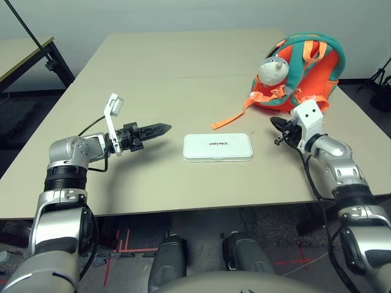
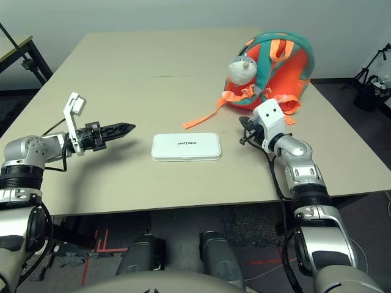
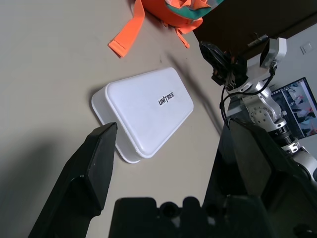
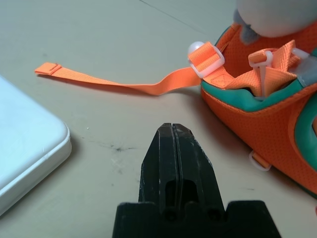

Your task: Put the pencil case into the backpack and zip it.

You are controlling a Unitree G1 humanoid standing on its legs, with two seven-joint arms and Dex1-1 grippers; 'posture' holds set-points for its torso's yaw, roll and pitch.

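Note:
The white pencil case (image 1: 218, 147) lies flat on the table, dark lettering up. The orange backpack (image 1: 303, 73) with teal trim and a grey plush head rests at the back right, one strap (image 1: 235, 114) trailing toward the case. My left gripper (image 1: 160, 129) hovers open just left of the case, its fingers (image 3: 96, 163) spread with nothing between them. My right gripper (image 1: 276, 124) sits to the right of the case, in front of the backpack, shut on nothing; its fingers (image 4: 173, 148) are pressed together above bare table.
A seam runs across the beige table (image 1: 153, 79) behind the case. A dark desk (image 1: 24, 55) stands at the far left, and a stand's legs (image 1: 382, 79) at the far right. The table's right edge lies close to the backpack.

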